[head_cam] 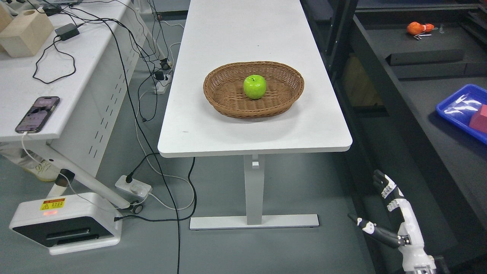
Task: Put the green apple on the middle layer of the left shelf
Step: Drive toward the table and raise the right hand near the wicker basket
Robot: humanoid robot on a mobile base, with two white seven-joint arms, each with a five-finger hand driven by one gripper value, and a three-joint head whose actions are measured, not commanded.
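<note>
The green apple (254,86) sits upright in the middle of the wicker basket (224,95), a little above centre frame, its stem dimple facing up. The basket rests on the long white table (228,30), nearer the table's front end, and the far end of the table is cut off by the top edge of the frame.

My right hand (392,217) shows at the lower right, well apart from the apple and below the table's level in the picture. Its fingers (385,186) are spread and relaxed, the thumb sticking out toward the left, and it holds nothing. The wrist runs off the bottom edge, so I see little of the arm. My left hand is nowhere in the frame.

Along the right side runs a dark shelf unit (418,99); its upright posts hide part of what lies behind, and I cannot tell its layers apart from here. A blue tray (451,108) at the right edge is cut off, with a red block (480,118) only partly in view. An orange object (417,28) at the upper right is too small to identify.

At the left, a second white desk (23,87) carries a phone (37,114) and a tangle of black cables (114,57).
</note>
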